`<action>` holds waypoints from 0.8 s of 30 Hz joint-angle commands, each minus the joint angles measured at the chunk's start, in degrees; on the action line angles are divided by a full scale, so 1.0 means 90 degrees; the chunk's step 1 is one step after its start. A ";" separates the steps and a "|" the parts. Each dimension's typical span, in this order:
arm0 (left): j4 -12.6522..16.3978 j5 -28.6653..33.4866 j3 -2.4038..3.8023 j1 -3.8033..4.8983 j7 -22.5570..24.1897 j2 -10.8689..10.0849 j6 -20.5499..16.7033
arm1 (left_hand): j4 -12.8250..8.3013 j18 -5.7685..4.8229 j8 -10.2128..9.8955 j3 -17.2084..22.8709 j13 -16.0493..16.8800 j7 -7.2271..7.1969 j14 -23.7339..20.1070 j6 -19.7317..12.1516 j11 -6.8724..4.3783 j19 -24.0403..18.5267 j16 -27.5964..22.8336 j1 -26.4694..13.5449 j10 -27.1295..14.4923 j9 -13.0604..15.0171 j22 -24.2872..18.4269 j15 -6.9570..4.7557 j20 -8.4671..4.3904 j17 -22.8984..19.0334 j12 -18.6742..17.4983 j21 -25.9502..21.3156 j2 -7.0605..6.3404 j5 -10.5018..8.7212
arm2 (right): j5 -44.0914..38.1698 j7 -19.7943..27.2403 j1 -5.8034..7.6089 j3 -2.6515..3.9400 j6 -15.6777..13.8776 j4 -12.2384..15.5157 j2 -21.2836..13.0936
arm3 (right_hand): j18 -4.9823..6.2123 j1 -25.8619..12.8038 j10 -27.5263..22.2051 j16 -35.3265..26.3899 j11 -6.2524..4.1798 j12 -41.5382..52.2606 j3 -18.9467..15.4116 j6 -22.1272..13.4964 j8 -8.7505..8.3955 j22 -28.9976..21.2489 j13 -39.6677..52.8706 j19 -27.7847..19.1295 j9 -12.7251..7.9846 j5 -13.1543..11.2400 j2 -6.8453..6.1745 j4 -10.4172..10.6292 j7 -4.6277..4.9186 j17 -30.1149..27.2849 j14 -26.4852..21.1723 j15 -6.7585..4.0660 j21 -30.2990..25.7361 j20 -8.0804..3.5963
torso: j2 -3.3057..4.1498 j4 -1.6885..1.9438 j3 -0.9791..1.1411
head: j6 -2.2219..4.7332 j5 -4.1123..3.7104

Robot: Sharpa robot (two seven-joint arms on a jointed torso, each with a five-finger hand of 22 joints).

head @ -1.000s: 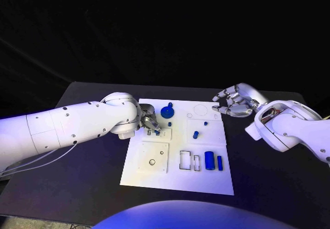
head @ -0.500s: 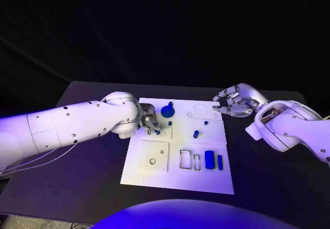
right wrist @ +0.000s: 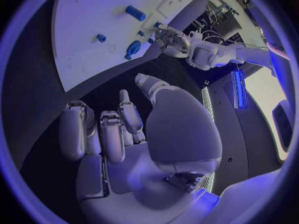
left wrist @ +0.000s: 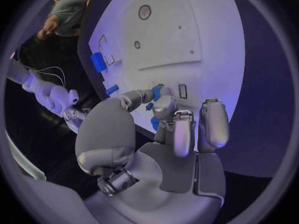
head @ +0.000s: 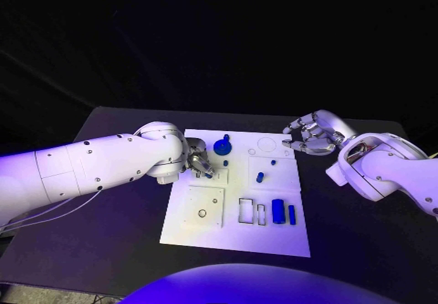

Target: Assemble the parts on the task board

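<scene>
Head view shows the white task board [head: 233, 237] in the middle of the black table [head: 100, 253]. On its 12 o'clock part stands a round blue part with a stem [head: 223, 148]. A small blue peg [head: 260, 178] sits near the board's centre, with a smaller one [head: 272, 163] just toward 1 o'clock of it. Toward 5 o'clock two blue bars [head: 277, 212] lie side by side, just beside two empty rectangular slots [head: 246, 211]. At 7 o'clock a raised square plate [head: 204, 208] carries a small hole.

The left hand [head: 200, 165] is above the board's 10 o'clock edge. In the left wrist view its fingertips [left wrist: 163, 104] are closed together on a small blue part [left wrist: 157, 91], with another bit of blue [left wrist: 154, 123] showing lower between the fingers.

The right hand [head: 310, 136] hangs over bare table off the board's 2 o'clock corner, well apart from every part. Its fingers [right wrist: 121, 127] are curled inward around nothing.

No brand, label or writing can be read on the board or the parts; some lettering at the rim of the right wrist view is too small to make out.
</scene>
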 commanded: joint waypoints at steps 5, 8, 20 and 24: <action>0.0021 -0.0017 -0.0014 -0.0020 0.0024 -0.0006 -0.0029 | -0.0962 -0.0106 0.0015 0.0922 -0.0008 -0.0113 0.0673 0.0075 -0.0011 0.0040 0.0041 0.0020 0.0052 0.0004 0.0522 -0.0038 0.0016 0.1677 -0.0011 0.0027 0.0043 0.0011 | -0.0084 0.0016 -0.0009 0.0000 0.0048 0.0003 0.0006 | 0.0084 -0.0069 0.0023 -0.0019 -0.0002 -0.0008 0.0026 0.0035 0.0037 0.0864 0.0003 -0.0009 0.0006 0.0020 -0.0016 0.0005 -0.0018 0.1387 0.0598 -0.0055 -0.0028 -0.0051 | 0.0002 -0.0002 0.0000 | 0.0010 0.0011; 0.0021 0.0017 -0.0013 -0.0020 0.0034 -0.0010 -0.0093 | -0.0965 -0.0106 0.0016 0.0925 -0.0008 -0.0114 0.0673 0.0077 -0.0012 0.0042 0.0041 0.0024 0.0053 0.0003 0.0524 -0.0038 0.0016 0.1677 -0.0012 0.0028 0.0044 0.0011 | -0.0111 0.0018 -0.0011 0.0000 0.0044 0.0002 0.0007 | 0.0084 -0.0069 0.0023 -0.0019 -0.0002 -0.0008 0.0026 0.0035 0.0037 0.0864 0.0003 -0.0009 0.0006 0.0020 -0.0016 0.0005 -0.0018 0.1387 0.0598 -0.0055 -0.0028 -0.0051 | 0.0003 -0.0003 -0.0001 | 0.0017 0.0012; -0.0035 0.0118 -0.0011 -0.0020 0.0031 0.0022 -0.0061 | -0.0978 -0.0104 0.0015 0.0954 -0.0033 -0.0111 0.0673 0.0089 -0.0012 0.0038 0.0041 0.0043 0.0055 -0.0007 0.0522 -0.0039 0.0019 0.1677 -0.0036 0.0021 0.0067 -0.0041 | -0.0094 0.0014 -0.0014 0.0000 0.0043 0.0003 0.0009 | 0.0087 -0.0085 0.0021 -0.0025 -0.0005 -0.0010 0.0041 0.0038 0.0043 0.0859 -0.0002 -0.0014 0.0014 0.0028 -0.0021 0.0010 -0.0021 0.1373 0.0594 -0.0057 -0.0041 -0.0052 | 0.0000 0.0001 0.0005 | 0.0006 0.0013; -0.0069 0.0139 -0.0012 -0.0020 -0.0002 0.0050 0.0027 | -0.0959 -0.0104 0.0006 0.0946 -0.0045 -0.0105 0.0673 0.0085 -0.0002 0.0037 0.0041 0.0006 0.0060 -0.0018 0.0524 -0.0035 0.0022 0.1677 -0.0045 0.0016 0.0061 -0.0109 | -0.0083 0.0014 -0.0015 0.0000 0.0045 0.0000 0.0012 | 0.0087 -0.0085 0.0021 -0.0025 -0.0005 -0.0010 0.0041 0.0038 0.0043 0.0859 -0.0002 -0.0014 0.0014 0.0028 -0.0021 0.0010 -0.0021 0.1373 0.0594 -0.0057 -0.0041 -0.0052 | -0.0003 -0.0004 0.0008 | 0.0003 0.0017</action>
